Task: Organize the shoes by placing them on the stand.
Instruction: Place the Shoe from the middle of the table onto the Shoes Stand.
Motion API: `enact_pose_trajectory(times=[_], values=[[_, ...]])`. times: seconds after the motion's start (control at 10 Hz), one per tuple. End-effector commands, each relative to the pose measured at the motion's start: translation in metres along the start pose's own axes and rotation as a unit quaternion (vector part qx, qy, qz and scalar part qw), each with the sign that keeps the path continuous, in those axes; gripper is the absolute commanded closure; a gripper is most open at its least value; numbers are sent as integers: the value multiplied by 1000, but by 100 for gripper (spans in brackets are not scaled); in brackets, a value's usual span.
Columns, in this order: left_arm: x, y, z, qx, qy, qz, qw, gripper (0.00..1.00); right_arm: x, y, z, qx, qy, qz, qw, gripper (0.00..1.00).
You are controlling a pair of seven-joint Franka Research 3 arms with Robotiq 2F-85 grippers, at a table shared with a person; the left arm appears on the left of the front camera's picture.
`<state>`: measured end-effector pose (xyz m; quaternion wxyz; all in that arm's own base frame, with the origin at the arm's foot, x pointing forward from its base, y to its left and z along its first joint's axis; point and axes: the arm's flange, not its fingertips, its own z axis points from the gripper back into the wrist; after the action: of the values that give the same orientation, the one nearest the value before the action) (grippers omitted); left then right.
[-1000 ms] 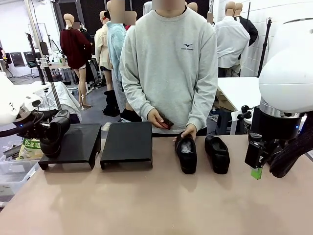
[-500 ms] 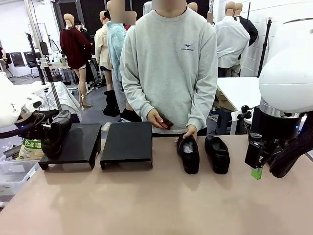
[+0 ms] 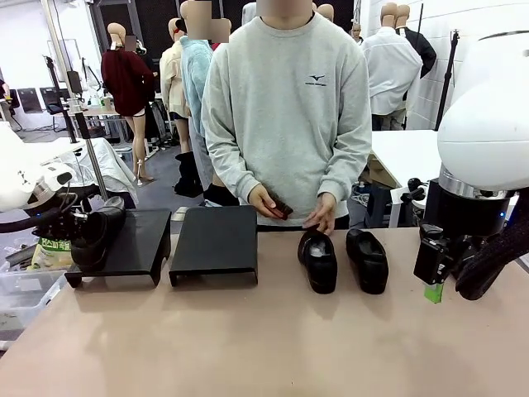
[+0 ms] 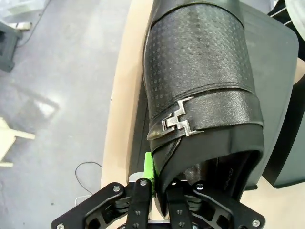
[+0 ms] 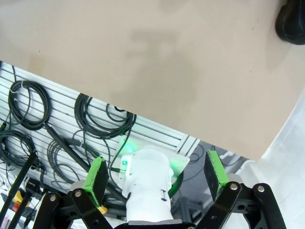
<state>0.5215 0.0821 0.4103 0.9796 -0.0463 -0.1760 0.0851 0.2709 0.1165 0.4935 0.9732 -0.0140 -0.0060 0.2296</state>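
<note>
One shoe — rim pinched in the left end effector.

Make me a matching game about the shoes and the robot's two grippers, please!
Things:
1. black leather shoe with a silver buckle
2. black glossy round-toed shoe by the person's hand
3. right gripper
4. left gripper

States:
a. open, holding nothing
b. lying on the tan table
c. shut on the buckled shoe's rim
d. held at the left black stand

Pairs: 1-d, 2-b, 3-a, 4-c.
</note>
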Motion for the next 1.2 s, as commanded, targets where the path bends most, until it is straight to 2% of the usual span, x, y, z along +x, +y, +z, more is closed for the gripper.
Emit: enact_pose_trajectory(times=[0.0,0.2,0.3,0.7,1.1], values=[[8,6,4,-5,3,-10,1000,52,0,2,-1,11,0,-3,1000,0],[11,7,7,4,-10,-12,1000,13,0,2,-1,11,0,-3,1000,0],[12,7,10,11,-22,-17,1000,0,0,2,-1,11,0,-3,1000,0],[17,6,40,19,-54,-17,998,0,0,2,-1,11,0,-3,1000,0],[19,2,44,12,-54,-16,998,0,0,2,-1,11,0,-3,1000,0]])
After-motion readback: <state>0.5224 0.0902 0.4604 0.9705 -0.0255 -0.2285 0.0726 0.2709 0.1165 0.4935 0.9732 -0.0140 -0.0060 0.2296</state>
